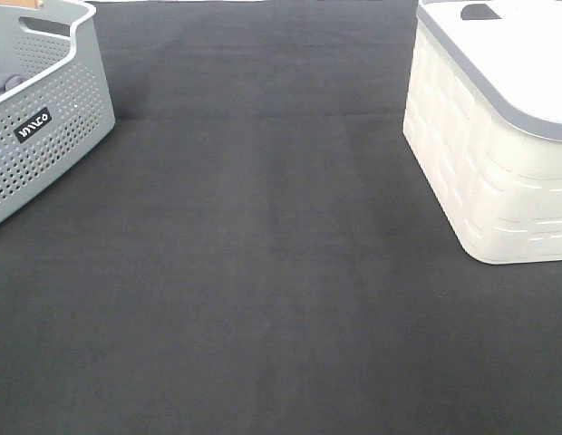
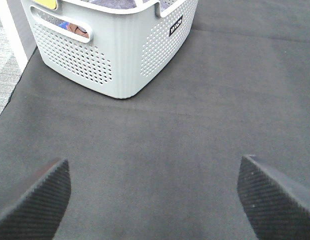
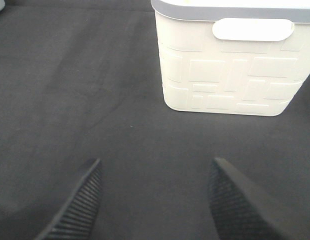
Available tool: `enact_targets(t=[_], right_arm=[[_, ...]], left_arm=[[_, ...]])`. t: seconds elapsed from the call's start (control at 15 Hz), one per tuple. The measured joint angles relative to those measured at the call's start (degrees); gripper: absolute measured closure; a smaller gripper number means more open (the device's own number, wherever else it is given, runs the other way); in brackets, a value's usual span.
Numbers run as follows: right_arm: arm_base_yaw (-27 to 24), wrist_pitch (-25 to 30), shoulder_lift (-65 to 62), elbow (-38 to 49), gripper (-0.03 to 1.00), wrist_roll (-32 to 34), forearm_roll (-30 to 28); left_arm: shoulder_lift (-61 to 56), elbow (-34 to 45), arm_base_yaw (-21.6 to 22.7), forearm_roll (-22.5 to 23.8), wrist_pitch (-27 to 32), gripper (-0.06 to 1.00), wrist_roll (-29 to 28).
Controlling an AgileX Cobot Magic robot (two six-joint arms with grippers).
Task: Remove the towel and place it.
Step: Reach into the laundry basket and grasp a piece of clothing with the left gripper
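Clearly the left arm is the nearer one. From the high camera, the grey basket (image 1: 54,118) sits at ten o'clock on the black cloth (image 1: 263,272). The towel (image 2: 115,4) lies bunched inside it, only a strip of lavender terry showing above the rim. The white bin (image 1: 499,163) stands at two o'clock, well apart. The left gripper (image 2: 155,200) hangs over bare cloth short of the basket, facing it, fingers spread wide with nothing between them. The right gripper (image 3: 155,205) faces the white bin, its fingers also parted and empty. Too little of the towel shows to tell its long axis, so the reach probably has to clear the rim and come down from above.
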Motion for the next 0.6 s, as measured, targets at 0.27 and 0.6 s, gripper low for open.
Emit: enact_targets(t=[0.27, 0.6], right_arm=[[0.00, 0.00, 0.00, 0.00, 0.35, 0.00, 0.00], [0.00, 0.00, 0.00, 0.00, 0.35, 0.00, 0.00]], left_arm=[[0.00, 0.00, 0.00, 0.00, 0.00, 0.10, 0.00], [0.00, 0.00, 0.00, 0.00, 0.00, 0.10, 0.00]])
